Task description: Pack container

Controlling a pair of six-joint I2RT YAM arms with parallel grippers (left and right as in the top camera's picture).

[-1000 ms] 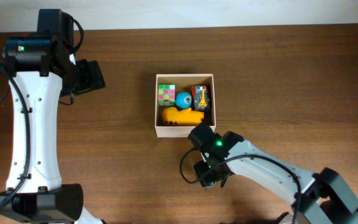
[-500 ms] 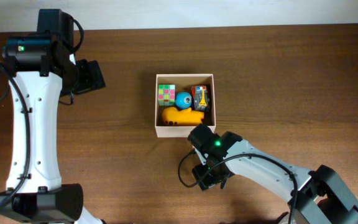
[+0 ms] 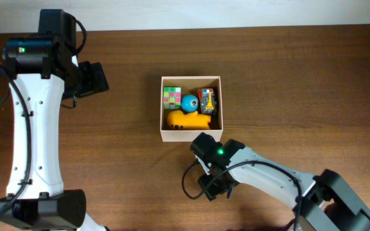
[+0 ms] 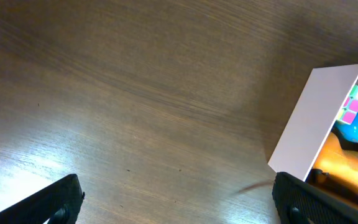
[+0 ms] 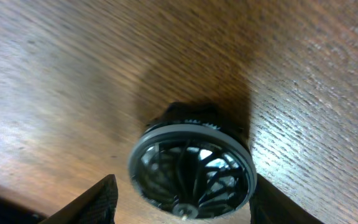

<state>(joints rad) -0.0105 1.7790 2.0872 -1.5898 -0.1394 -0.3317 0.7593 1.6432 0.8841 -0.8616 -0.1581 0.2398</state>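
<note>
The container (image 3: pixel 191 135) is a white square box with a tan inside, at the table's middle. It holds a multicoloured puzzle cube (image 3: pixel 171 97), a blue ball (image 3: pixel 189 102), a small box with a yellow tower on it and a yellow toy (image 3: pixel 186 120). My right gripper (image 3: pixel 214 187) is low over the table just in front of the box. In the right wrist view its open fingers (image 5: pixel 185 202) flank a black round spoked wheel (image 5: pixel 191 158) lying on the wood. My left gripper (image 3: pixel 95 78) is open and empty, far left of the box; its wrist view shows the box's white wall (image 4: pixel 309 118).
Dark wooden table (image 3: pixel 300 83) all around. A black cable loops beside the right arm (image 3: pixel 188 183). The left arm's white links stand along the table's left side (image 3: pixel 34 128).
My right gripper has shifted slightly toward the front edge. The left arm and the box's contents have not moved.
</note>
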